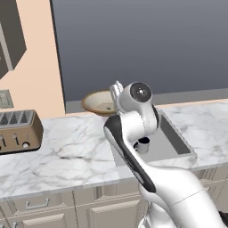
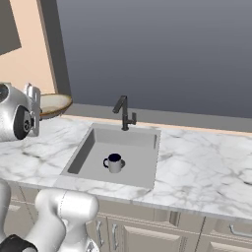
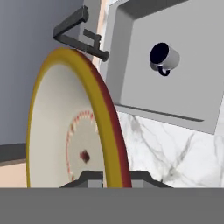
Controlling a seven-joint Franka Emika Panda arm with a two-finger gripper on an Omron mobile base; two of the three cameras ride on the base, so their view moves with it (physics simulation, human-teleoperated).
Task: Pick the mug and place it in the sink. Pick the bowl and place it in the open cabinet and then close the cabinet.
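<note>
Bowl [image 3: 65, 131] rim sits between the gripper [image 3: 111, 177] tips, held at lower centre; mug [image 2: 114, 163] already in sink [image 2: 83, 152]; faucet [image 1: 11, 35] upper left.

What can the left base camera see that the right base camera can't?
The left base view alone has the toaster on the counter and a corner of the cabinet up on the wall. The right base view alone has the black faucet and the whole mug standing inside the sink. Both views have the bowl, the sink and the marble counter.
</note>
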